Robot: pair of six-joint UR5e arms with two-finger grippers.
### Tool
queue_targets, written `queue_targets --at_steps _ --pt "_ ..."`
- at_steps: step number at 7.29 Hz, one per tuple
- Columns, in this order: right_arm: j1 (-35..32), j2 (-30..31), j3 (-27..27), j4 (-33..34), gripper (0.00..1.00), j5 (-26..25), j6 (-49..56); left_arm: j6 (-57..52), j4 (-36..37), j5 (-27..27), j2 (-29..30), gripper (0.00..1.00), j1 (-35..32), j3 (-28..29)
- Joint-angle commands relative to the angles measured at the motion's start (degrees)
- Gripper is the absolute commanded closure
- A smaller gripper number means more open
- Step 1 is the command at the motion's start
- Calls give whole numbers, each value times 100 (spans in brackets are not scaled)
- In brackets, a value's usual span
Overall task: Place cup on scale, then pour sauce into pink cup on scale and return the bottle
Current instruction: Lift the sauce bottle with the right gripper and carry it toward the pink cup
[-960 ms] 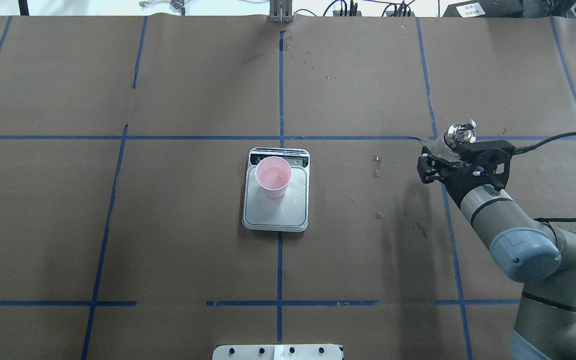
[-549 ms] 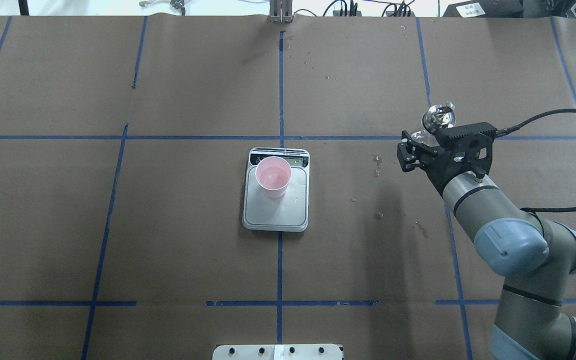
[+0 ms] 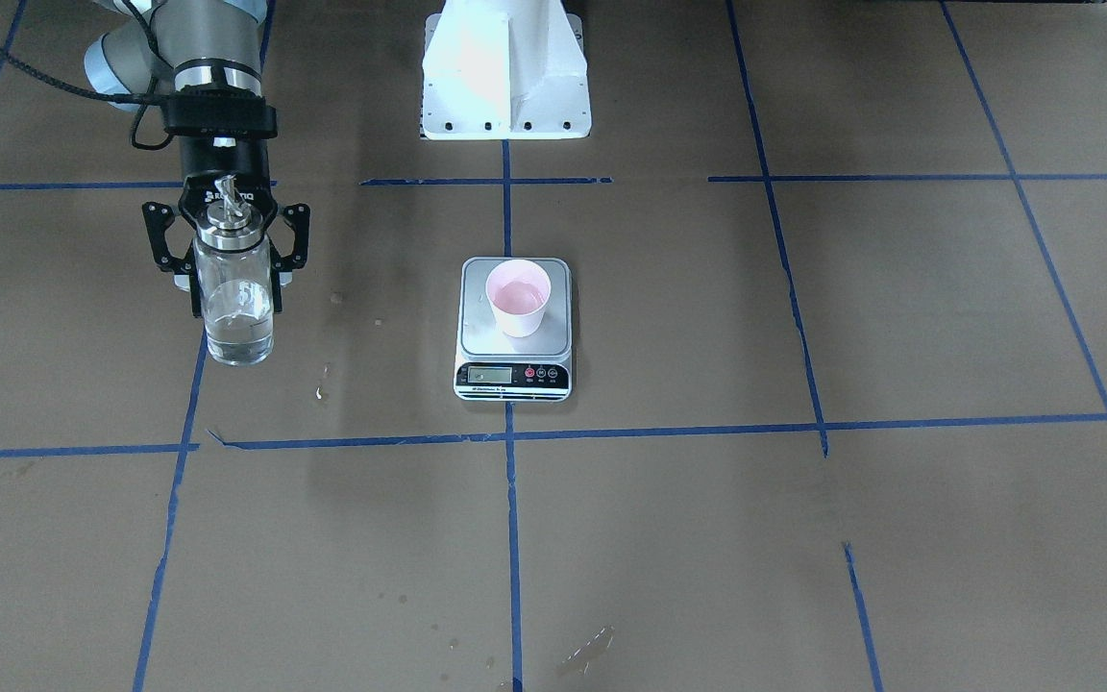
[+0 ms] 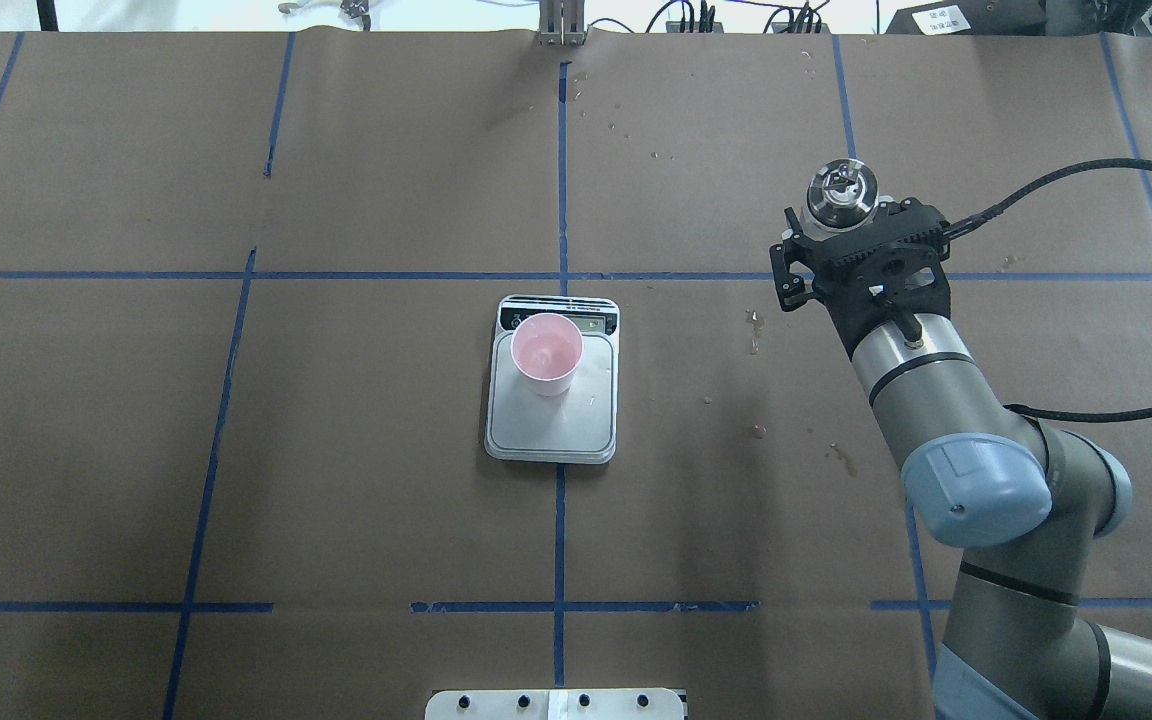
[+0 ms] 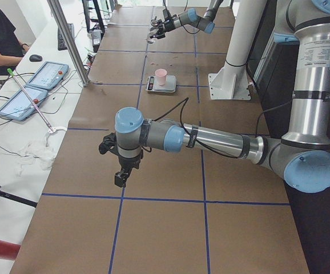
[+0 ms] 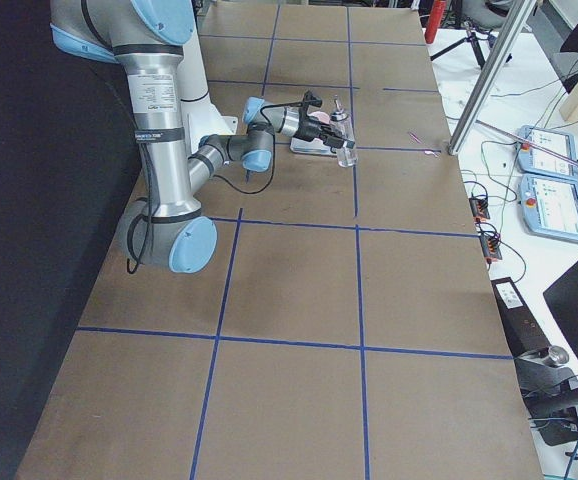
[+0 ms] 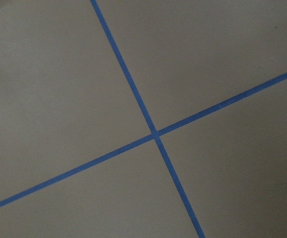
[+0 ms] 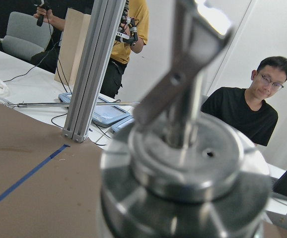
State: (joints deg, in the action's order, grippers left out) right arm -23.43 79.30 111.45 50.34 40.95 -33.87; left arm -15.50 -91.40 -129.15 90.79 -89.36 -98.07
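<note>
Bottle (image 3: 238, 317) clamped upright in the right gripper (image 3: 234, 281), fingers pinched on the glass body below the metal collar, spout (image 3: 225, 188) on top. Apparently held high above the table paper, well out to the right-arm side of the scale (image 3: 481, 336) and roughly level with it across the table. Clear sauce (image 3: 238, 344) pooled in the lower part of the glass.

Pink cup (image 3: 518, 296) already standing on the scale, upright, on the platform half nearer the display, mouth facing up. Cannot tell whether any liquid lies in it.

Long axis of the bottle vertical, so nothing flowing at present. Pouring judged to need a sideways carry toward the scale from its right-arm side, then a tilt bringing the spout over the cup's rim.

Left gripper (image 5: 119, 171) far from the scale, out toward the table's left end and seen only in the side view. Cannot tell whether open or closed. Nothing but crossed blue tape (image 7: 155, 134) in the left wrist view. Right arm clearly the nearer one to the scale.
</note>
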Motion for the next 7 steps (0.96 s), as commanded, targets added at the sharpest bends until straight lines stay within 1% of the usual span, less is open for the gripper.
queue_targets --at_steps 1,2,3,4,5,6,7 --pt "57 -264 -27 125 100 -253 1518 13 -271 -5 -52 0 -29 148" --pt "215 -710 -140 464 100 -245 1559 -5 -308 -5 -62 0 -29 209" --pt "260 -1193 -298 1442 100 -263 1559 -5 -308 -31 -71 0 -29 218" --pt "295 -1380 -299 2009 100 -280 1559 -5 -308 -40 -71 0 -29 227" --pt "495 -1304 -343 2084 100 -629 1585 -14 -308 -31 -62 0 -29 227" --pt "619 -1347 -683 2085 100 -1224 2029 -14 -308 -31 -71 0 -29 236" --pt "638 -1356 -869 2085 100 -1508 2399 -23 -308 -31 -62 0 -29 262"
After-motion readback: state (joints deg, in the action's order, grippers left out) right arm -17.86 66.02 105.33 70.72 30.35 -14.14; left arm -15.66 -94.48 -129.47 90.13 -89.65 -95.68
